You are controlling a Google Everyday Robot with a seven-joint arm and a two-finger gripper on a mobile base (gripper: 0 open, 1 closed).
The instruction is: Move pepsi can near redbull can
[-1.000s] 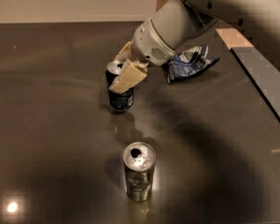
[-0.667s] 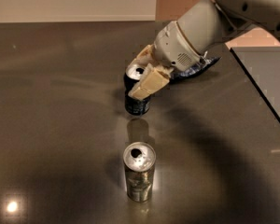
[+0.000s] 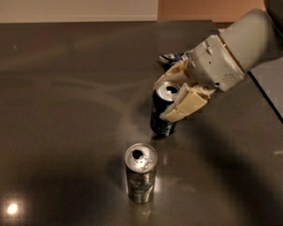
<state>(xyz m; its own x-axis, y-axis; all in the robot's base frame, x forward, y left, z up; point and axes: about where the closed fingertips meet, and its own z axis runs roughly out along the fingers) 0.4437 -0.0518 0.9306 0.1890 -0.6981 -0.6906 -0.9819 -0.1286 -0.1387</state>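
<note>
The pepsi can point(image 3: 161, 120) is dark blue with a silver top and stands right of the table's middle. My gripper point(image 3: 175, 92) is shut on the pepsi can, with one cream finger point(image 3: 185, 106) across its front and the other behind it. The can's base looks at or just above the dark table point(image 3: 61, 93); I cannot tell which. The redbull can point(image 3: 141, 174) is silver-grey, upright, with an opened top. It stands a short way in front of and to the left of the pepsi can, not touching it.
A crumpled blue-and-white wrapper point(image 3: 170, 58) lies behind the gripper, mostly hidden by the arm. The table's right edge point(image 3: 270, 102) runs diagonally at the right. A bright light reflection point(image 3: 12, 208) shows at the front left.
The gripper has carried the pepsi can to the right and toward the front, so it now stands closer to the redbull can. The redbull can has not moved.
</note>
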